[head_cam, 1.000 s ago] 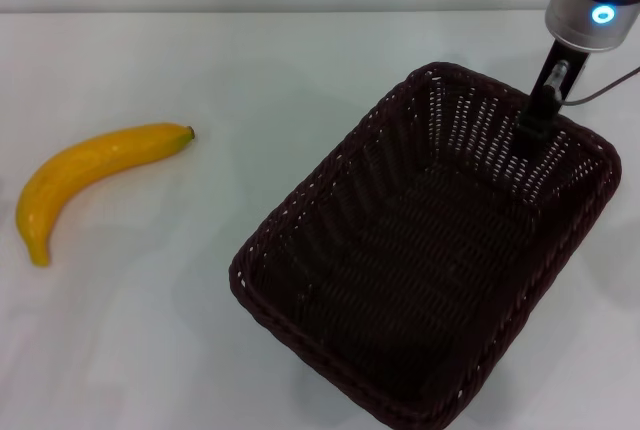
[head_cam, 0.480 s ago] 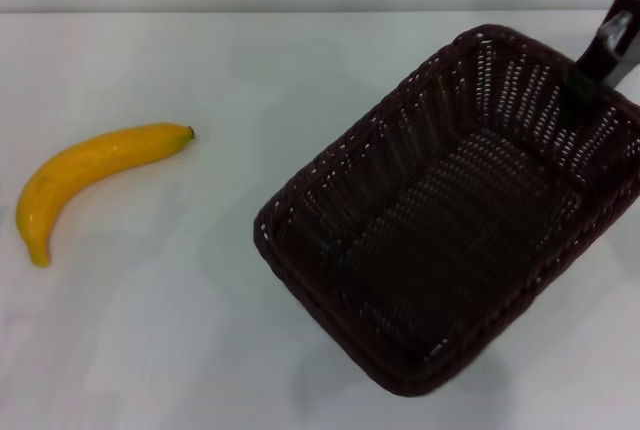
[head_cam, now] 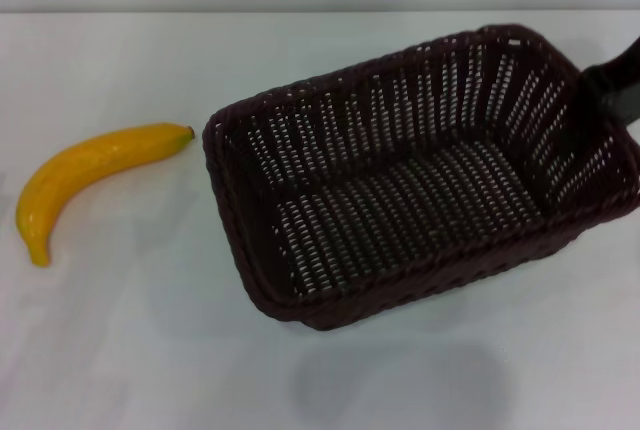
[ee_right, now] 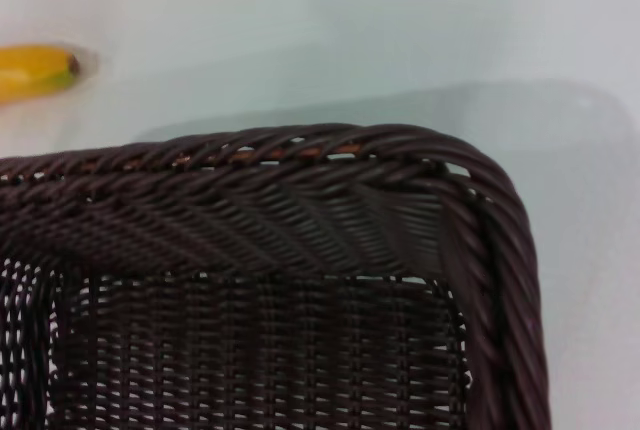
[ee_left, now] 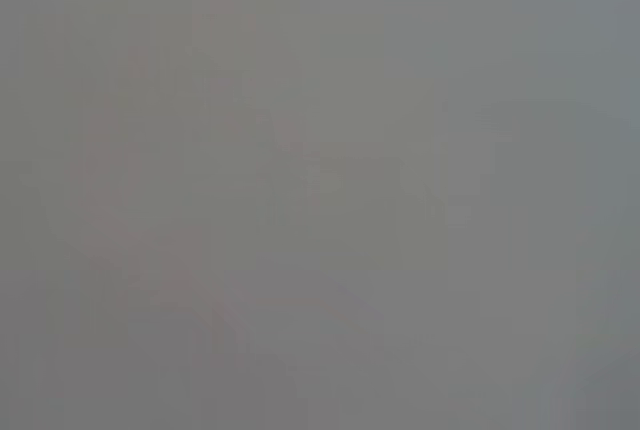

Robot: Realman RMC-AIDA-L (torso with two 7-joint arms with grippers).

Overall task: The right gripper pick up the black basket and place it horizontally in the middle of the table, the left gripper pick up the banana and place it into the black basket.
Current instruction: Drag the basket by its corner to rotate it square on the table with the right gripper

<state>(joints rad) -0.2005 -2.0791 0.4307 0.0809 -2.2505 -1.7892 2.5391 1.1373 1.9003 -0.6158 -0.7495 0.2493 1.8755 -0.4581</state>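
Note:
The black basket [head_cam: 300,150] hangs tilted above the white table [head_cam: 140,350], with its shadow on the tabletop below it and its long side running left to right. My right gripper [head_cam: 612,90] shows as a dark piece at the basket's right end and is shut on its rim. The right wrist view shows the basket's braided rim and a corner [ee_right: 300,180] close up. The yellow banana [head_cam: 90,165] lies on the table to the left of the basket, apart from it; its tip also shows in the right wrist view [ee_right: 35,70]. My left gripper is out of view.
The table's far edge [head_cam: 300,12] runs along the top of the head view. The left wrist view shows only a plain grey surface.
The basket has swung round from a diagonal to a left-right lie and moved left toward the banana, held by my right gripper. The banana has not moved.

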